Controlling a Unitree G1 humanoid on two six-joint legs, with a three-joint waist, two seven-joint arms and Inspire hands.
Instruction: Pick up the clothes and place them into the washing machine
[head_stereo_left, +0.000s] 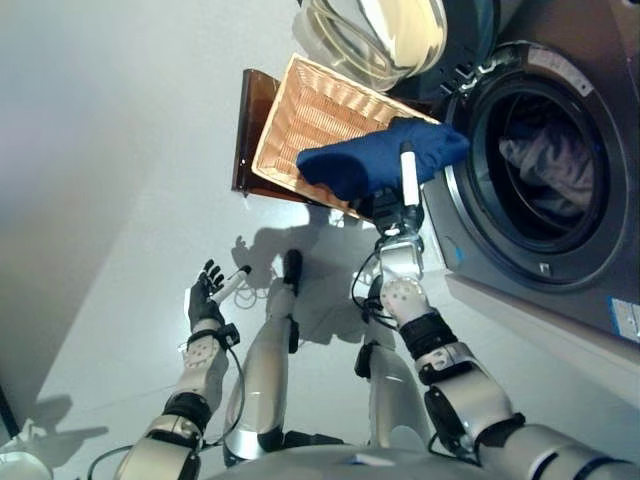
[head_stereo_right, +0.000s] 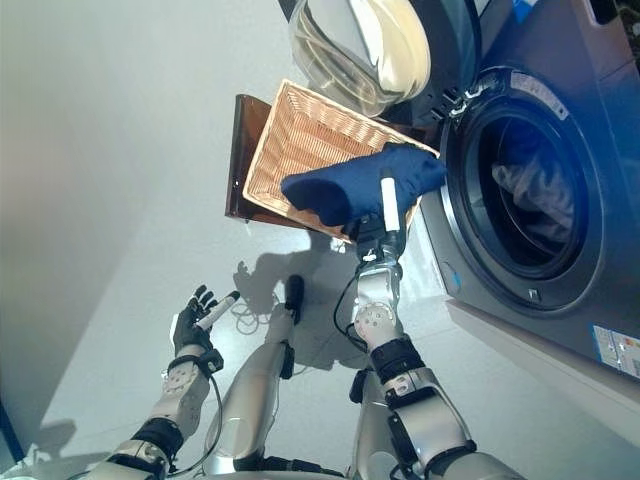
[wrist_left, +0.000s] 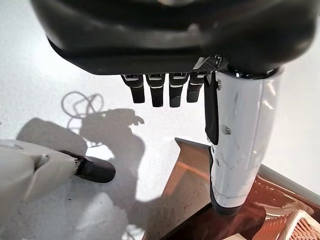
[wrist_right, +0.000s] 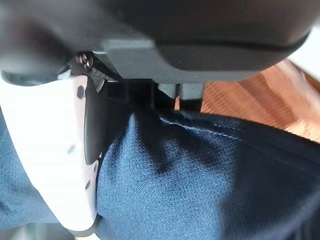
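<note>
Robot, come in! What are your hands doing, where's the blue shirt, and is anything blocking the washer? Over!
Right hand gripping blue shirt, lifted over basket. Left hand open, idle, low. Washer door open, drum mouth unblocked.

No text can be made out anywhere here. The washing machine (head_stereo_right: 560, 150) carries a small sticker (head_stereo_right: 617, 350) low on its front and a label strip (head_stereo_right: 540, 95) above the drum opening, both too small to read.

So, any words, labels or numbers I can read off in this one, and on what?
No text can be read.
Strip label on the washing machine above its door: print too small to read.
Sticker at the machine's lower front corner: blurred.
Blue garment, wicker basket: no print visible.
</note>
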